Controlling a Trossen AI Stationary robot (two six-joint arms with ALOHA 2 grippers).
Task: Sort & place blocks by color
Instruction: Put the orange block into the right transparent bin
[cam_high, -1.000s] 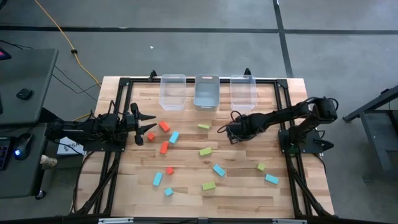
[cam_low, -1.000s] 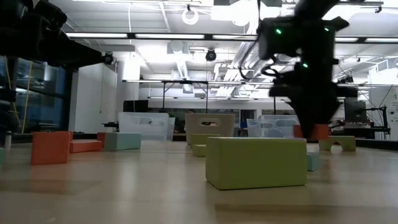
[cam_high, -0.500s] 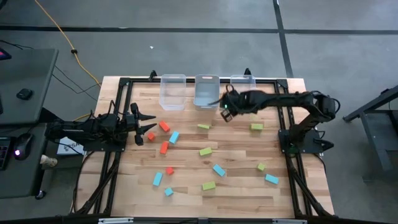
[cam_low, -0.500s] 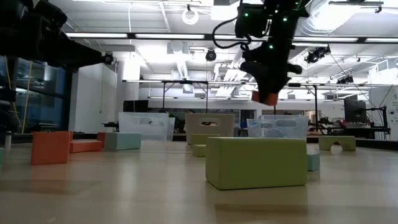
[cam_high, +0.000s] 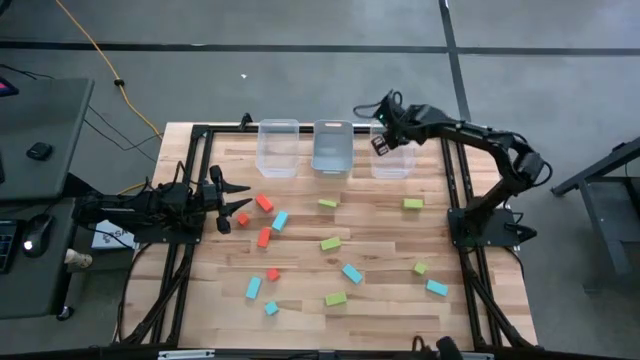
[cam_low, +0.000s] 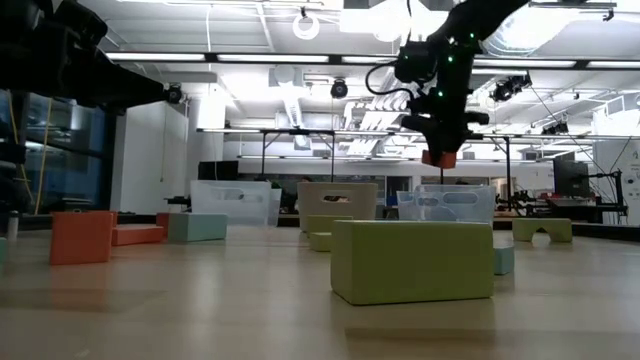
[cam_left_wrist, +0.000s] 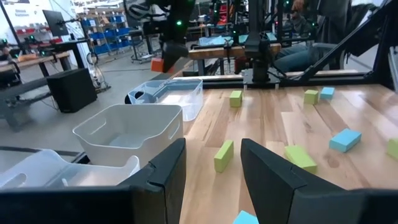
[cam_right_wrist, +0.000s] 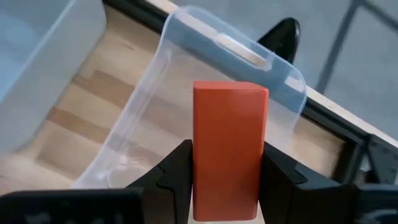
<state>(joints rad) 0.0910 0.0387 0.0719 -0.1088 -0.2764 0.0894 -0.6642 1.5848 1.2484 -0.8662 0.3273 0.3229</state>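
Right wrist view: right claw (cam_right_wrist: 227, 168) clamped on smooth red-orange block (cam_right_wrist: 229, 146), upright.

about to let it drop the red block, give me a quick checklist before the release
1. Right gripper shut on the red block: ok.
2. Block held over the right-hand bin: ok, it hangs above that bin's left rim area.
3. That bin has room: ok, nothing shows inside it.
4. Block centred well within the walls: cannot tell.
5. Left gripper clear of the drop, open near the table's left edge: ok.
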